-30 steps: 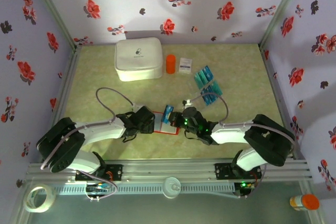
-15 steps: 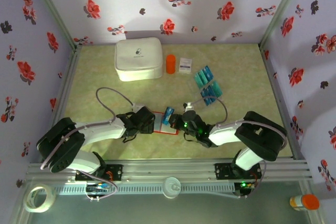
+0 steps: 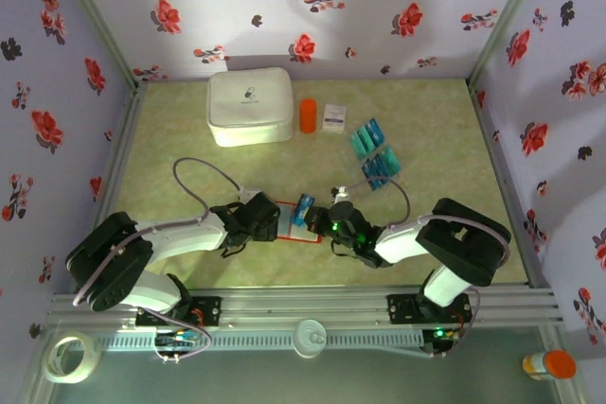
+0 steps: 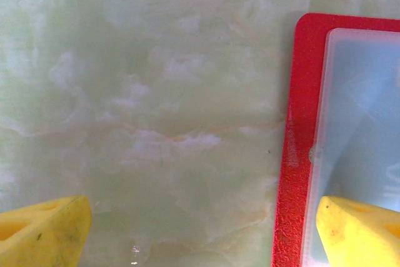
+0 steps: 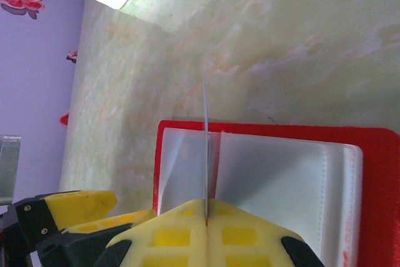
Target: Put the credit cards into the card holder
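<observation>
Since a second ago the right arm's elbow has swung inward toward the middle of the table, while the right gripper (image 3: 320, 218) has stayed almost in place. The left arm has not shifted.

We see the right gripper (image 5: 206, 211) pressed together on one thin blue credit card (image 3: 303, 206). The right wrist view shows it edge-on (image 5: 205, 148), in line with the gap between two pale clear pockets of the small flat bright-red card holder (image 5: 375, 179). The card holder (image 3: 289, 235) lies open on the pale green marbled table (image 3: 436, 111), between the two grippers.

The left gripper (image 3: 268, 219) is spread wide. In its own wrist view the left gripper (image 4: 200, 236) has one yellow finger (image 4: 356, 229) over a clear pocket near the card holder's red border (image 4: 290, 154) and the other over bare table. We cannot tell whether it presses on the pocket.

The other teal and blue credit cards (image 3: 381, 167) lie in two small groups farther back on the right, well apart from the card holder. Near the far edge sit a large white zip case (image 3: 248, 106), an orange cylinder (image 3: 308, 114) and a small white packet (image 3: 333, 117).
</observation>
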`<action>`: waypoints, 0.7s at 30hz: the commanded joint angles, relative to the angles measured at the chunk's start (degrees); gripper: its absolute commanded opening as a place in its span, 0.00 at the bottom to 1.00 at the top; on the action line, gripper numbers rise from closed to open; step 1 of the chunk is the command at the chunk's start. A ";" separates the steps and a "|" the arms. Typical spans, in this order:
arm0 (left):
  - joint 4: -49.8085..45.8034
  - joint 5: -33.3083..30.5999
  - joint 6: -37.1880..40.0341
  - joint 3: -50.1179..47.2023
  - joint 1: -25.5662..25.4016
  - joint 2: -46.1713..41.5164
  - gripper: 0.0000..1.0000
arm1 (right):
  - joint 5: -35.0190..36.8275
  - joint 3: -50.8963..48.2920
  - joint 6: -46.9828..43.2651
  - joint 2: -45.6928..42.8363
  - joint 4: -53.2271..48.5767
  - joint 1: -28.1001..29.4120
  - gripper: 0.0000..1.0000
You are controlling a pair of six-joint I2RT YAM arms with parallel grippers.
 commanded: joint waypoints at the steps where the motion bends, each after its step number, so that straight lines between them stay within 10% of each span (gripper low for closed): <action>1: -2.75 -1.59 -0.65 -0.64 -0.51 0.00 0.93 | 2.21 -1.29 0.66 -0.58 1.09 0.53 0.00; 21: -2.05 -1.59 -1.07 -1.09 -0.77 0.02 0.93 | -1.52 -0.76 1.51 2.25 5.57 0.47 0.00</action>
